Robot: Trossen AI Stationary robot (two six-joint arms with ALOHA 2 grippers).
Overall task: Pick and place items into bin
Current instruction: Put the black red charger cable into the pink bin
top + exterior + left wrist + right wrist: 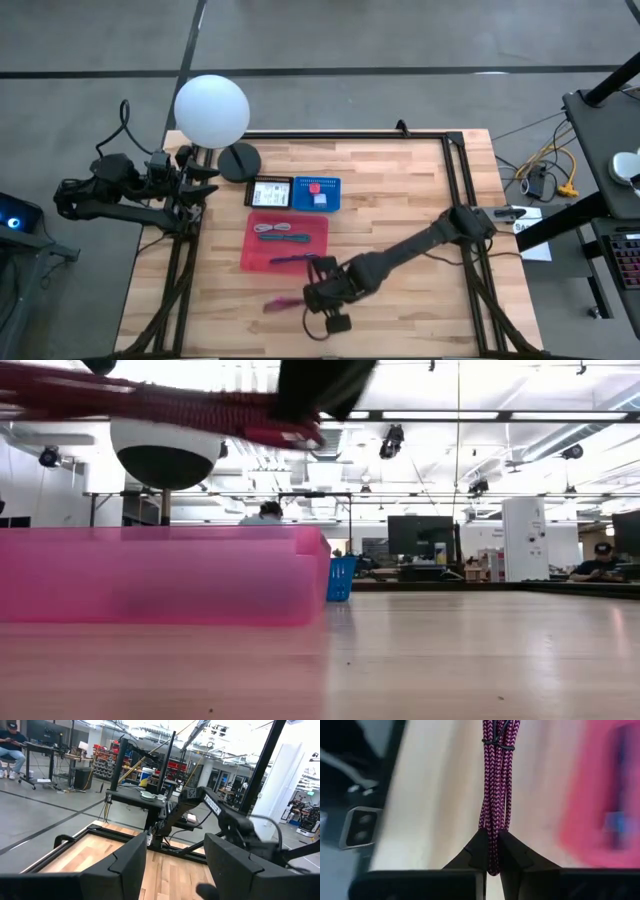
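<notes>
A bundled magenta braided cord [496,785], bound with a thin black tie, sticks out from my right gripper [312,299] toward the table's left, just near of the pink bin [285,243]. The right gripper is shut on it. In the low view the cord [150,405] runs level across the top, above the bin [160,575]. A teal and a purple cord [283,236] lie inside the bin. My left gripper [175,870] is open and waits at the table's left edge, touching nothing. My right gripper pinches one end of the magenta cord bundle [493,851] between its two fingertips [479,851]. The bundle runs straight ahead, in line with the fingers, toward the table's left. In the low view the cord is lifted clear of the table and roughly level.
A small blue bin [317,193] holding small bits and a black box [270,192] sit beyond the pink bin. A white globe lamp [211,110] on a black base [240,160] stands at the far left. Black frame rails run along the table's sides. Bare wood lies right of my right arm.
</notes>
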